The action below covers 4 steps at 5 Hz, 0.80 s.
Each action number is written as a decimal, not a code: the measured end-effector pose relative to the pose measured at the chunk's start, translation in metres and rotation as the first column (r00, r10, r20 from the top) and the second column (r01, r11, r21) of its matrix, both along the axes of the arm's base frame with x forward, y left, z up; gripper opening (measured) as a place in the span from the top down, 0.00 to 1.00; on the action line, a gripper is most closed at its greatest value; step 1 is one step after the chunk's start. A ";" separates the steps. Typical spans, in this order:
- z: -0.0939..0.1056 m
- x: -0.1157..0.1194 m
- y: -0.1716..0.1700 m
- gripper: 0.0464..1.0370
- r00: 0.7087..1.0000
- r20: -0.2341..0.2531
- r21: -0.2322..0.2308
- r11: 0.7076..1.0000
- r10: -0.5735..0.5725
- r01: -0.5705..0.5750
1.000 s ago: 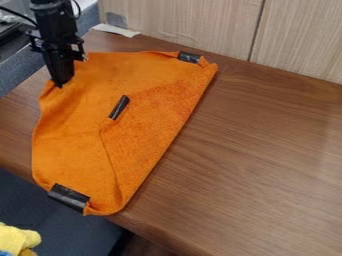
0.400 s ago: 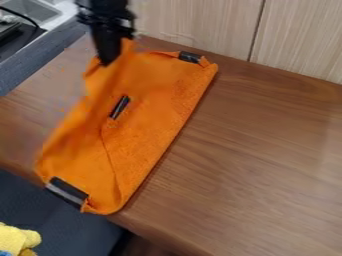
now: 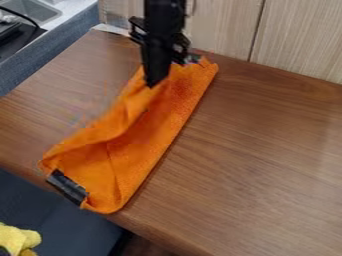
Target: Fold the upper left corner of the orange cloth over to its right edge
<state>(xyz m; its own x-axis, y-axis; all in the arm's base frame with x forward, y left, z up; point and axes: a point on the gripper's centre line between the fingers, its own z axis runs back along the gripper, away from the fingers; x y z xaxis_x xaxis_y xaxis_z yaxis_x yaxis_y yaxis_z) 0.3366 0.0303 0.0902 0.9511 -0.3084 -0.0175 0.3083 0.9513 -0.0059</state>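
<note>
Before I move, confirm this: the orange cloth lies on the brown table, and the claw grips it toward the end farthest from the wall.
Wrong on the end: the camera view shows the claw gripping the orange cloth toward the end nearest the wall. The rest is right: the cloth lies on the brown table.

Bright orange is shown by the cloth (image 3: 137, 157), with a faint mottling towards its right edge. Black is seen on the strip (image 3: 67, 187) at its lower corner and on the claw (image 3: 152, 84). The bench (image 3: 254, 150) is coloured warm brown and marked by darker wood grain. Pale beige, finely streaked, is borne by the wall panels (image 3: 224, 27); yellow is shown by the fluffy item (image 3: 16, 239), blue-grey by the partition (image 3: 63, 42)
</note>
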 end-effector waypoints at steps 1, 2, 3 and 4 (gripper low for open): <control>-0.009 -0.002 -0.011 0.97 1.000 -0.004 0.031 0.999 -0.031 0.031; -0.032 -0.004 -0.019 0.95 0.998 -0.027 0.058 0.997 -0.058 0.059; -0.046 -0.007 -0.023 0.77 0.996 -0.069 0.075 0.995 -0.053 0.058; -0.047 -0.008 -0.023 0.49 0.997 -0.077 0.086 0.996 -0.031 0.037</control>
